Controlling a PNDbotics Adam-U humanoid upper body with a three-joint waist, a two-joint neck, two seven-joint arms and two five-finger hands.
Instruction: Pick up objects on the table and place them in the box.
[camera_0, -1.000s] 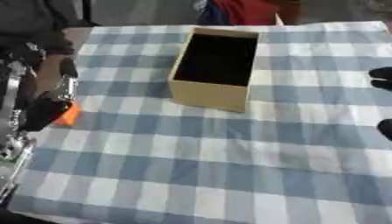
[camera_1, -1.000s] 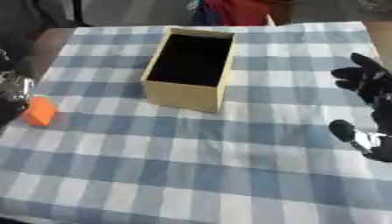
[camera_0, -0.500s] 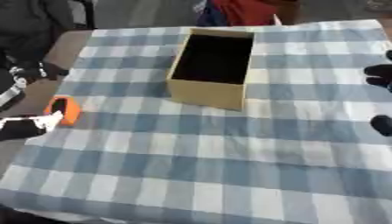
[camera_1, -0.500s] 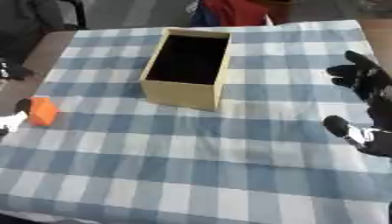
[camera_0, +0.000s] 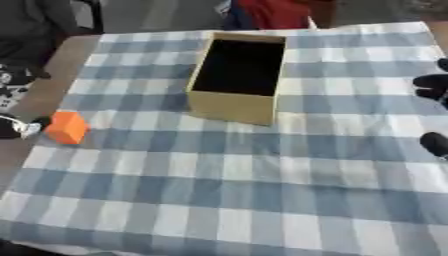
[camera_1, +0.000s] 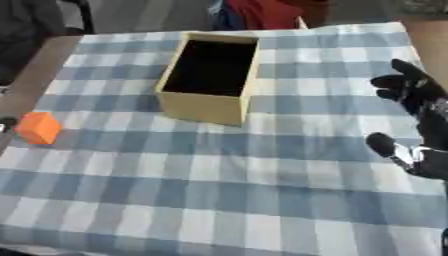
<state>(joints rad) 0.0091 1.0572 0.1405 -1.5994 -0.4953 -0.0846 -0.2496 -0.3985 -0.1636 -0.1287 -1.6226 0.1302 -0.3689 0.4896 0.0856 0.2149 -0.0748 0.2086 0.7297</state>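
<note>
At the tabletop's (camera_0: 262, 200) left edge: orange block (camera_0: 66, 127) just beside the left hand (camera_0: 17, 126).
Its fingers' state I cannot tell. The right hand (camera_1: 420, 107) idles spread open, well apart, beyond the box (camera_0: 236, 77).

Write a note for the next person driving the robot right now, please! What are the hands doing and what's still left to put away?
Left hand: only a bit shows at the table's left edge, right beside the orange block; can't tell if its fingers are open or touching the block.
Right hand: open at the right edge, holding nothing.
Box: stands open in the far middle of the checked cloth; its inside looks dark, with nothing visible in it.
Done: nothing seen in the box yet.
Left: grasp the orange block, carry it over and drop it in the box.
</note>
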